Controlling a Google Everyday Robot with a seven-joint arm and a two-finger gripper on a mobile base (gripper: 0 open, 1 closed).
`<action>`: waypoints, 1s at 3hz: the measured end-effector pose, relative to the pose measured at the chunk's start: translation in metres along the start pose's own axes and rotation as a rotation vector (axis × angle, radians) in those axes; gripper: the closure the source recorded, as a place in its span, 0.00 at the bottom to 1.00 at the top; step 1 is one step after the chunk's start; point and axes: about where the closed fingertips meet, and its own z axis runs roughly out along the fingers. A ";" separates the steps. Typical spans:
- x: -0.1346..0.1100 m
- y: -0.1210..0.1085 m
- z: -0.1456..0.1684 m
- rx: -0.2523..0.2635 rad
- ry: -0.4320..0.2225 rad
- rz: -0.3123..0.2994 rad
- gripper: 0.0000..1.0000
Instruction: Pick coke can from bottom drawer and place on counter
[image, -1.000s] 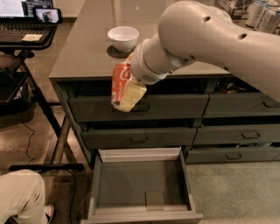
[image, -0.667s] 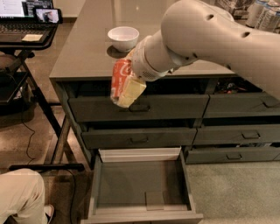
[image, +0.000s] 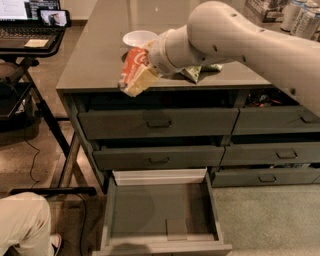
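My gripper (image: 133, 76) is shut on the red coke can (image: 131, 65) and holds it tilted in the air at the front edge of the grey-brown counter (image: 100, 55), just in front of a white bowl (image: 139, 38). One pale fingertip (image: 137, 82) covers the can's lower side. The bottom drawer (image: 162, 212) stands pulled out below, its grey floor bare, with a pale back edge (image: 159, 176). My big pale arm (image: 240, 40) reaches in from the right over the counter.
Two handled drawers (image: 157, 122) sit shut above the open one. A green packet (image: 195, 73) lies on the counter under the arm. Tall pale cans (image: 300, 17) stand at the far right. A black laptop stand (image: 27, 45) is at left, and a person's knee (image: 22, 222) at bottom left.
The gripper has lifted the coke can from in front of the top drawer up to the counter's front edge, closer to the bowl.
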 end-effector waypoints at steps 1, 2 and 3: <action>-0.004 -0.019 0.040 -0.020 -0.076 0.095 1.00; -0.008 -0.034 0.075 -0.061 -0.104 0.155 1.00; -0.007 -0.043 0.099 -0.085 -0.112 0.218 1.00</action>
